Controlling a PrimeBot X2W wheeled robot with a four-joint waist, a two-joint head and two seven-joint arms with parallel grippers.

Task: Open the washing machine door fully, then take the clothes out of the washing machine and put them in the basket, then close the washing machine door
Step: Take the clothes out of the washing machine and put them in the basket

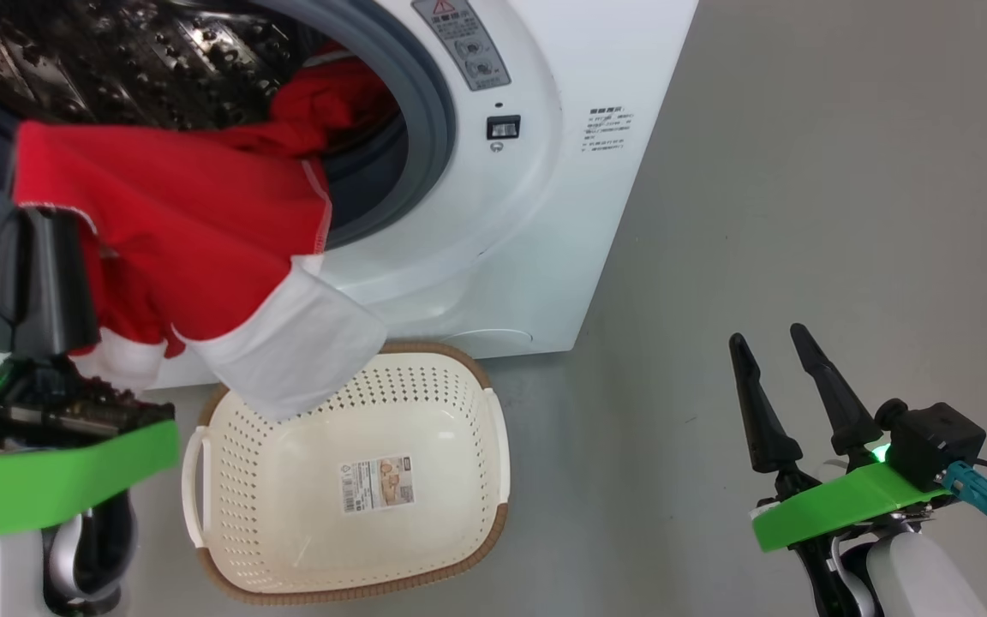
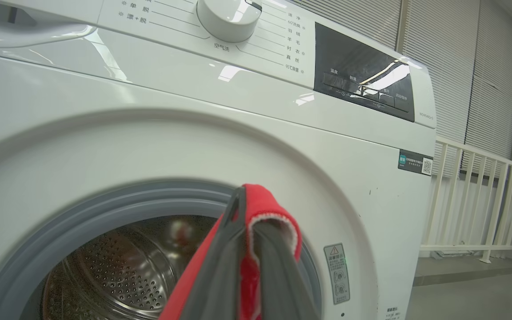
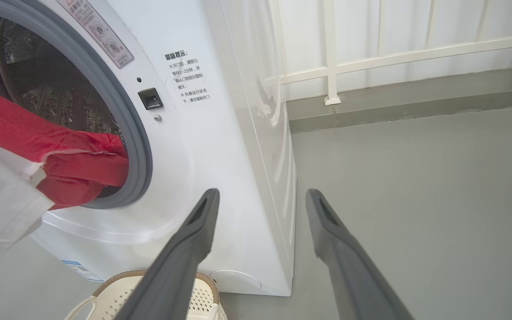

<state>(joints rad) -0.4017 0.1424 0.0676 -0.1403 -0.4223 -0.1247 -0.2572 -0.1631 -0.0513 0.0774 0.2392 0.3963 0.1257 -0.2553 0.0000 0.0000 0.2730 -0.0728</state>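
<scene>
Item under inspection: the bright red fabric garment with white trim (image 1: 176,223). It is soft, creased woven cloth with a stitched white seam along one edge and a broad, flat white cuff (image 1: 296,343). One part lies bunched inside the perforated steel drum (image 1: 116,60). The rest is stretched out across the lower lip of the smooth grey rubber gasket (image 1: 438,111). The cuff hangs over the rear left corner of the cream-white perforated plastic basket (image 1: 241,480); contact with the rim cannot be confirmed.

The left gripper (image 1: 38,227) is raised in front of the drum opening. Its two dark fingers are pressed together on a folded red hem with a frayed white edge.

The right gripper (image 1: 766,336) is well to the right of the basket above the grey floor (image 1: 802,214). Its tapered matte fingers are spread wide and hold nothing.

The big white boxy washing machine (image 1: 562,171) has glossy panels, a round white dial (image 2: 229,18) and a shiny black display panel (image 2: 362,84).

The basket stands on the floor against the machine's lower front edge. It is rectangular with rounded corners, a brown woven-look rim and side handles. A paper label (image 1: 378,484) lies flat on its bottom. No cloth lies on that bottom.

A white barred railing (image 2: 474,200) stands beyond the machine's right side.
</scene>
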